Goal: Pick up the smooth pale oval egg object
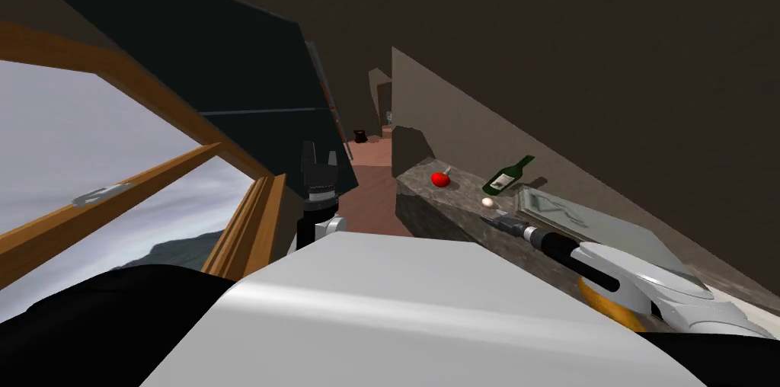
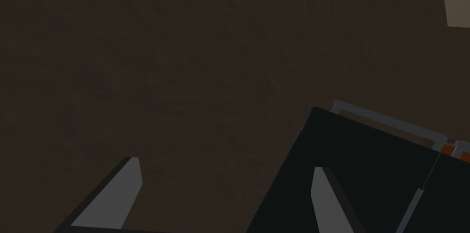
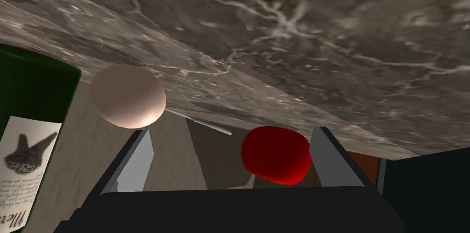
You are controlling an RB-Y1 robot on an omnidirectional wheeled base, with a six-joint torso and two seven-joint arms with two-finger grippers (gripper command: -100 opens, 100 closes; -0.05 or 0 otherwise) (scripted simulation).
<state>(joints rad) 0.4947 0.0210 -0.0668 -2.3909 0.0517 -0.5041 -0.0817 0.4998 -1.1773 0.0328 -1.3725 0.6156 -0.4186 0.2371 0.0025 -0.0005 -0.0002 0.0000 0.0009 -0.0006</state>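
Right gripper (image 3: 233,130): thin grey fingers spread apart, low over the grey veined stone counter (image 3: 298,37). Smooth pale oval egg (image 3: 128,96) lies on it just past one fingertip, outside the gap. Dark green labelled bottle (image 3: 27,106) close beside the egg; contents unreadable. Round red fruit (image 3: 275,154) farther along. Left gripper (image 1: 318,158) raised, fingers spread.

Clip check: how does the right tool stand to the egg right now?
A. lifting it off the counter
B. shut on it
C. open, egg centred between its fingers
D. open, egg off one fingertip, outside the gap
D: the right tool has its fingers apart, and the egg sits just beyond one fingertip, on the marble counter.
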